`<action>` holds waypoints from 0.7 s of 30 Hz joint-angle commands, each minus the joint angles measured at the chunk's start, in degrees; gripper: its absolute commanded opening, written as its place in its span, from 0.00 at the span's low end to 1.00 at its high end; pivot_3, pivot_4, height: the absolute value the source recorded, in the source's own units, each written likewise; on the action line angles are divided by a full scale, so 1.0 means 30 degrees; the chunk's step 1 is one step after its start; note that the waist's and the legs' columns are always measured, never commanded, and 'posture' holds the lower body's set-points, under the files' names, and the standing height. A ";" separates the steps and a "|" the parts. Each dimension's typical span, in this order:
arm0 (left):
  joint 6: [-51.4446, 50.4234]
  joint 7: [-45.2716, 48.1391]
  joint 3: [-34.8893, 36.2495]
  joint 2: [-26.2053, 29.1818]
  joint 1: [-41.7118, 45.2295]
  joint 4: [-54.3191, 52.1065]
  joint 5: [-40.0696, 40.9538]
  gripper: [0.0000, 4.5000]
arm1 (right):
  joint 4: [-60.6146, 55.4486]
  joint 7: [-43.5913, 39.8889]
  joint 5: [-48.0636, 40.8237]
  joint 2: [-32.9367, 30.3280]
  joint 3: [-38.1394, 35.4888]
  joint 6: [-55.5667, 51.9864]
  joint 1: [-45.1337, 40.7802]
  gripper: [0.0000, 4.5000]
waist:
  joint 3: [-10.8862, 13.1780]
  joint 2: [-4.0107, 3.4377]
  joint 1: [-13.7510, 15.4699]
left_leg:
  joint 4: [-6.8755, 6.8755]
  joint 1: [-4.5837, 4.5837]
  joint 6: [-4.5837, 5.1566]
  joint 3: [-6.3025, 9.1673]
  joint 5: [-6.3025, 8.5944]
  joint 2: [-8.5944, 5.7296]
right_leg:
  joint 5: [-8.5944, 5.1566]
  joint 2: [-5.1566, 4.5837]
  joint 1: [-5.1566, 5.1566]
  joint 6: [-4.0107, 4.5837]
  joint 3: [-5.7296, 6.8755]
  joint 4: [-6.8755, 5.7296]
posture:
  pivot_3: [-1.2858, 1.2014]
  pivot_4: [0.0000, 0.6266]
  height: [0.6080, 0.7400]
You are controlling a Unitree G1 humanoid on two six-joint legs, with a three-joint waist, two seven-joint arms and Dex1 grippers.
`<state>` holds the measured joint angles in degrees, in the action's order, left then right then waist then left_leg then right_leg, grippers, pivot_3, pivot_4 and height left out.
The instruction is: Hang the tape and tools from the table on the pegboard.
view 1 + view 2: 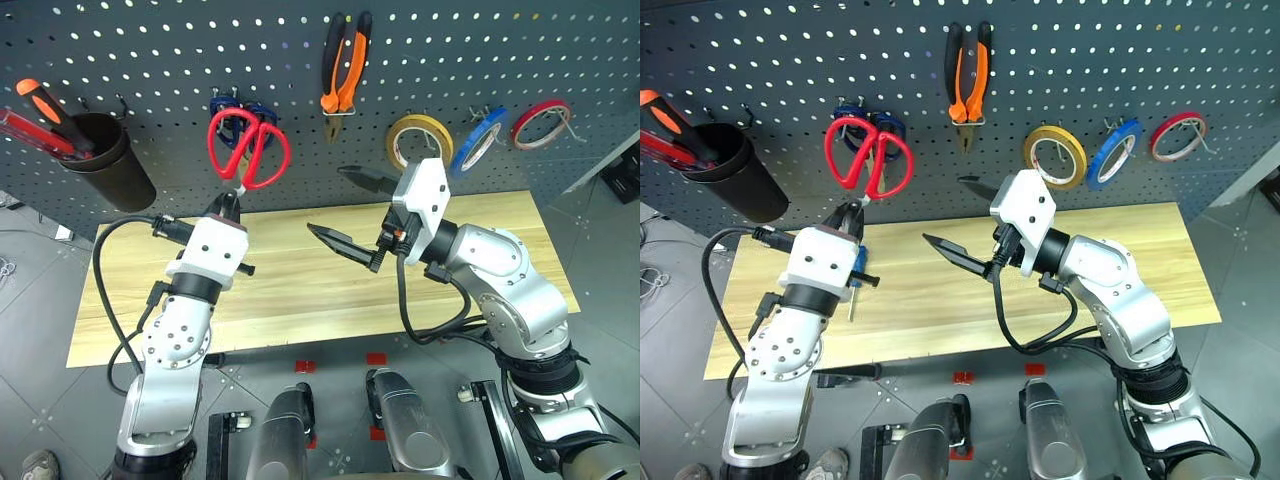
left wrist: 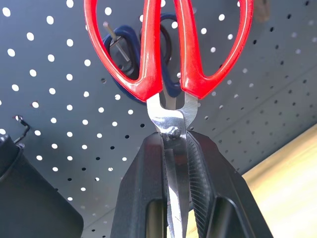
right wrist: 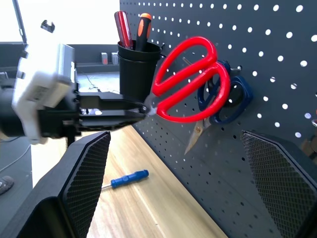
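From the head, the left gripper (image 1: 232,200) is clamped on the blades of the red scissors (image 1: 248,148), holding them up with the handles above its fingers, right in front of the pegboard (image 1: 150,60). Behind the red handles hang the blue scissors (image 1: 232,104). The right gripper (image 1: 350,210) stands wide apart and holds nothing, just beside the left one, over the table (image 1: 300,290). Above it the pliers (image 1: 344,62) hang on the board; beside it, past its upper finger, hangs the yellow tape (image 1: 418,140), then the blue tape (image 1: 478,140) and the red tape (image 1: 540,122). Off to the far side of the left gripper a black cup (image 1: 105,160) holds two screwdrivers. In the right eye view the blue screwdriver (image 1: 854,290) lies on the table just under the left gripper.

From the left wrist, the two fingers (image 2: 143,198) pinch the steel blades just below the pivot, red loops rising above them, one near a hook.

From the right wrist, its own fingers (image 3: 84,183) stand far apart; between them the left gripper holds the red scissors against the board, with the blue screwdriver on the table below.
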<state>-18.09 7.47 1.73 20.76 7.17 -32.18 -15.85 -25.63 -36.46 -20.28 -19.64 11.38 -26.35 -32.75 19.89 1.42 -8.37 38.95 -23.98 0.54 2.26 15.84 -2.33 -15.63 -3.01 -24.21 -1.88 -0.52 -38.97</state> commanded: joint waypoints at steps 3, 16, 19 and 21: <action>0.0707 -0.0619 0.0505 -0.0358 0.0742 0.0649 -0.0135 0.07 | -0.0528 0.0049 -0.0189 -0.0045 -0.0355 -0.0088 -0.0198 1.00 | 0.0000 0.0000 -0.0054 | 0.0000 0.0010 0.0002 -0.0007 -0.0002 -0.0001 | 0.0001 0.0000 0.0005 0.0000 -0.0006 -0.0001 | 0.39 0.58 1.00; 0.0020 -0.0933 0.0664 -0.1712 0.1841 0.3347 0.0619 0.22 | -0.0156 0.0245 -0.0043 0.0274 -0.0185 -0.0027 -0.0577 1.00 | 0.0002 0.0004 -0.0342 | 0.0006 0.0005 0.0006 -0.0012 -0.0001 -0.0002 | 0.0003 0.0000 0.0004 -0.0004 -0.0011 -0.0004 | 0.39 0.58 1.00; -0.0252 -0.0829 0.0863 -0.1726 0.1657 0.3208 0.0724 0.40 | -0.0073 0.0539 0.0240 0.0280 -0.0014 -0.0464 -0.0600 1.00 | 0.0003 0.0005 -0.0361 | 0.0000 0.0002 0.0006 -0.0014 0.0000 -0.0001 | 0.0003 0.0000 0.0000 -0.0004 -0.0010 0.0002 | 0.39 0.58 1.00; -0.0709 -0.0620 0.1081 -0.1718 0.1084 0.2891 0.0975 0.54 | -0.0131 0.0715 0.0553 0.0216 0.0195 -0.0783 -0.0470 1.00 | 0.0002 0.0005 -0.0390 | -0.0001 0.0000 0.0006 -0.0014 0.0000 -0.0001 | 0.0003 0.0000 -0.0002 -0.0004 -0.0012 0.0004 | 0.39 0.58 1.00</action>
<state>-19.58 5.41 3.68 15.51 11.90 -21.58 -13.50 -24.42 -34.95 -19.02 -19.02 11.58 -28.14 -33.98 19.90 1.43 -9.54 38.95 -23.98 0.55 2.21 15.84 -2.33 -15.62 -3.01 -24.22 -1.89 -0.57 -38.96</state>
